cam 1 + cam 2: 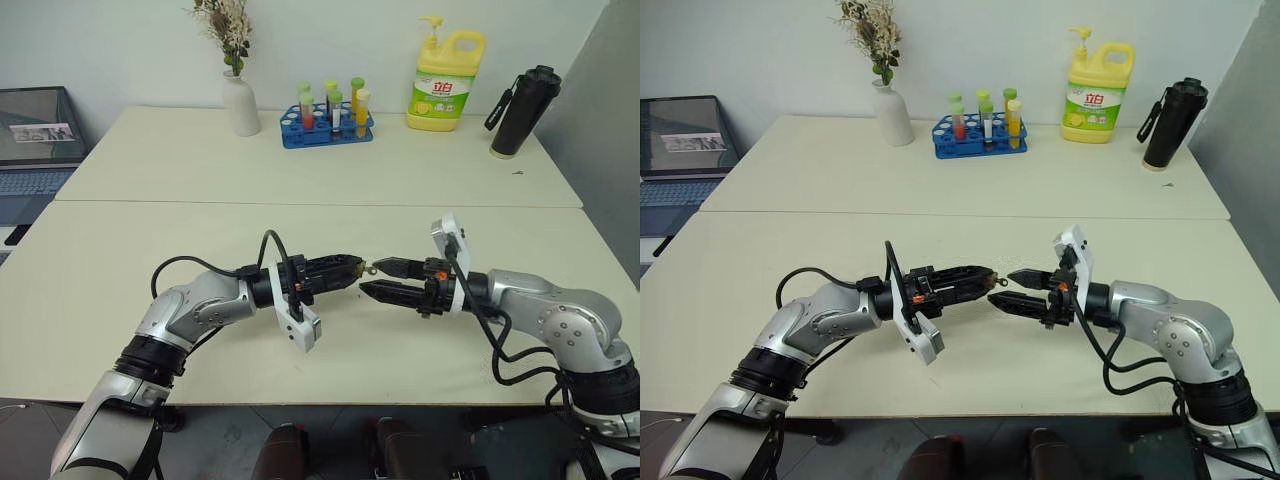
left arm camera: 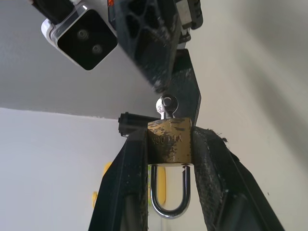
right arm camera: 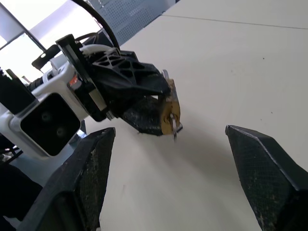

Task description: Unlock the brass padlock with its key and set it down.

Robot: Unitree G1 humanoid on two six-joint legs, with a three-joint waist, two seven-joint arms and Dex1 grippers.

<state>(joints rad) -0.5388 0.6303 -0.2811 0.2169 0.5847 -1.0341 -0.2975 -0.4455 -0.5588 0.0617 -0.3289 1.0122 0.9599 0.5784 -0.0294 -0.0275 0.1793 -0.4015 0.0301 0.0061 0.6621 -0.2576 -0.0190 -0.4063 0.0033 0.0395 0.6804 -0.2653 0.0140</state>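
Note:
My left gripper [image 1: 350, 268] is shut on the brass padlock [image 2: 169, 139], with the brass body pinched between its two fingers [image 2: 132, 178]. Both legs of the silver shackle [image 2: 168, 204] sit in the body. The key [image 2: 167, 105] sticks out of the padlock's end, towards my right gripper [image 1: 378, 278]. That gripper is open, level and facing the left one, its fingers [image 3: 262, 173] spread either side of the key [image 3: 173, 131] without touching it. Both grippers hover above the cream table [image 1: 300, 210].
At the far side of the table stand a white vase [image 1: 240, 103], a blue rack of tubes [image 1: 327, 125], a yellow detergent bottle [image 1: 444, 85] and a black bottle [image 1: 522, 112]. A laptop [image 1: 35, 150] sits off the table's left.

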